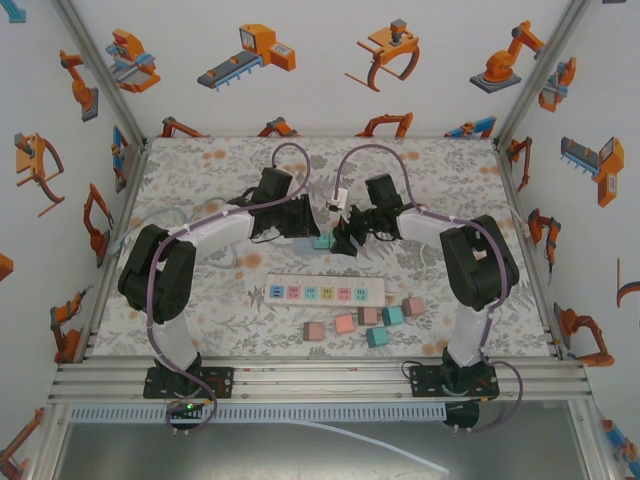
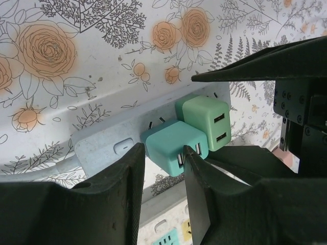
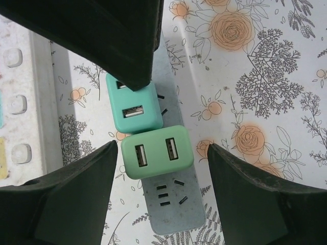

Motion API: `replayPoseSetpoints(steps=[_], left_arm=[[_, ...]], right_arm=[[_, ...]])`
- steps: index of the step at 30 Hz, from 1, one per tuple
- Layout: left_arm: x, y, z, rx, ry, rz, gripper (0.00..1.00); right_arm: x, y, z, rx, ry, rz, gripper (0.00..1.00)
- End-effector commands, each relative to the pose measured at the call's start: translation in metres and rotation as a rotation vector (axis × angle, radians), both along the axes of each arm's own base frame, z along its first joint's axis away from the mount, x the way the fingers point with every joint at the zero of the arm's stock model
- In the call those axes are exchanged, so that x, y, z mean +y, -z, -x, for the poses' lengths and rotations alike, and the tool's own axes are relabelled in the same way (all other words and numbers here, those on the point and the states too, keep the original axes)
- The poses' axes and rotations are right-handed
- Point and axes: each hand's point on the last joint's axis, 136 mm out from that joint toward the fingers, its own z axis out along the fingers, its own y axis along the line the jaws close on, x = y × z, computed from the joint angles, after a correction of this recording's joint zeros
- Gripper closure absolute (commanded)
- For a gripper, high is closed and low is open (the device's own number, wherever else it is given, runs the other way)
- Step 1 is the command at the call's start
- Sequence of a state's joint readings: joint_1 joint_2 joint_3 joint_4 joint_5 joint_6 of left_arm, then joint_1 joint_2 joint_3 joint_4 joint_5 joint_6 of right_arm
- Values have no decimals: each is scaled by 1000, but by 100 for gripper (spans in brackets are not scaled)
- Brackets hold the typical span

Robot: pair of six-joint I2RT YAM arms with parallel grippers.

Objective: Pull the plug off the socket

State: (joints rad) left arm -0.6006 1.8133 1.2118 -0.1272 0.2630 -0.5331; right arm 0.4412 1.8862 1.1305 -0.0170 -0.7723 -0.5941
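Observation:
A pale grey power strip, the socket (image 2: pixel 107 145), lies on the flowered table with two plugs in it. In the left wrist view my left gripper (image 2: pixel 163 153) is part open at the teal plug (image 2: pixel 166 140), one finger at its left side and the other over its USB face. Beside it sits the light green plug (image 2: pixel 204 120). In the right wrist view my right gripper (image 3: pixel 162 148) stands open around the green plug (image 3: pixel 156 150), with a gap at each side. Free slots show on the strip (image 3: pixel 176 217) below it. From above, both grippers (image 1: pixel 305 232) (image 1: pixel 345 238) meet at mid-table.
A white power strip (image 1: pixel 325 292) with coloured sockets lies nearer the arm bases. Several small pink, brown and teal blocks (image 1: pixel 345 323) are scattered in front of it. Patterned walls close in the table on three sides.

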Motion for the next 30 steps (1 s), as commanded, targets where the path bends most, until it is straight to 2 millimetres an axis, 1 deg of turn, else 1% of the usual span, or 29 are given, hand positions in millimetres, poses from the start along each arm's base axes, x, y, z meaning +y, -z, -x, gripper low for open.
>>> replayPoseSetpoints(steps=[1,3,4,9,13,15,19,21,24,27,30], left_arm=[[9,13,14,32,34,-44,63],[12,14,13,31,25,-61,64],[14,16,13,33,17,-77,68],[27,19,12,20,-7,-146,69],[23,19,15,31,27,-137,69],[18,20,18,33,57,-116,68],[7,28,24,77,119,-99,65],[8,35,25,92,121,-121,65],[10,39,25,96,114,-148,65],[10,39,26,96,125,-145,64],[8,39,26,97,128,-142,64]], right_arm=[[5,-2,-5,-7,3,-9,35],[5,-2,-5,-6,1,-10,35],[5,-2,-5,-5,0,-11,36],[5,-4,-5,-6,3,-11,36],[5,-4,-7,-9,6,-8,36],[6,-5,-8,-11,8,-8,36],[7,-2,-13,-11,11,5,35],[8,0,-13,-5,-5,5,35],[10,5,-8,20,-35,15,36],[11,7,-3,18,-54,28,36],[13,5,-1,33,-66,22,39]])
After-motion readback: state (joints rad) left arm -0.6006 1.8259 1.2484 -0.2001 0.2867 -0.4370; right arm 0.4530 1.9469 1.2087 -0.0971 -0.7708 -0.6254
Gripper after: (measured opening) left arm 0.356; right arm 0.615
